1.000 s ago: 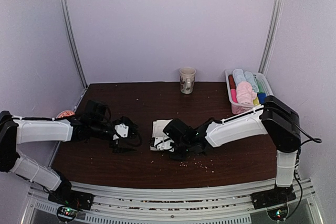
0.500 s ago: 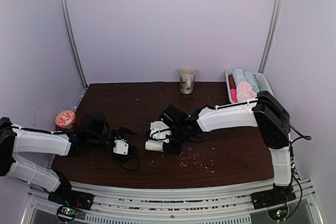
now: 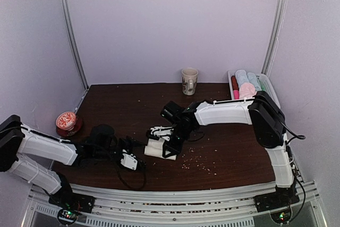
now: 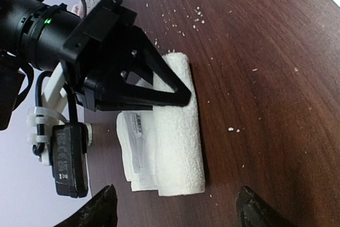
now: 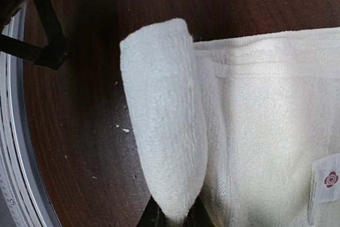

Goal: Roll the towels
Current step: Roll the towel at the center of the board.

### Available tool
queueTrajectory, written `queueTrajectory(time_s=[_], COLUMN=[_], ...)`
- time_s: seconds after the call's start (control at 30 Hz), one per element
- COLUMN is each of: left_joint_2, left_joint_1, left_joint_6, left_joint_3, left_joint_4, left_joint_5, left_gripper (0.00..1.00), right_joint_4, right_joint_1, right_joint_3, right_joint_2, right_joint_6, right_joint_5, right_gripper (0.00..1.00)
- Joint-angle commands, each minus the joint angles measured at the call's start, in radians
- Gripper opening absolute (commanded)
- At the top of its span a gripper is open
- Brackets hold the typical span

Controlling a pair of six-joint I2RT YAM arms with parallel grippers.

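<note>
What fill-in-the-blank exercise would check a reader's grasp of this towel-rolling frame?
1. The white towel lies partly ___, its labelled part flat beside the roll.
2. The right tool pinches one ___ of the roll.
3. The left tool hangs ___ to the left of the towel, touching nothing.

Missing words: rolled; end; open.

cream-white towel (image 4: 178, 147) | half-rolled, roll nr side, rest flat w/ label | mid table (image 3: 234, 152) | pale pink towel (image 3: 245, 91) | bunched in bin (image 3: 268, 86)
</note>
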Motion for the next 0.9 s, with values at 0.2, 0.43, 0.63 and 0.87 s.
queueTrajectory(time_s=[0.2,0.43,0.63,0.87], left_joint_2=[0.084,0.165,0.235,0.306], left_joint_1=[-0.070,-0.102,-0.122,-0.138], left_joint_6=[0.052,0.064,0.061,0.061], left_joint_3=[-0.024,-0.009,0.000,0.008], left_joint_4=[0.156,0.189,0.240,0.292], left_joint_5=[-0.104,-0.149,-0.201,-0.235], left_gripper=[0.78,0.77,0.71,0.65], right_joint_4=[-0.158,-0.172,-0.175,-0.178], right_joint_1=[-0.016,-0.018,-0.019,-0.020], right_joint_3=[0.031,0.053,0.053,0.062], right_joint_2=[0.065,0.066,0.073,0.080], right_joint_6=[0.016,0.010,0.006,-0.002], right_joint_5=[-0.157,-0.183,-0.190,-0.216], right_gripper=[0.03,0.03,0.03,0.03])
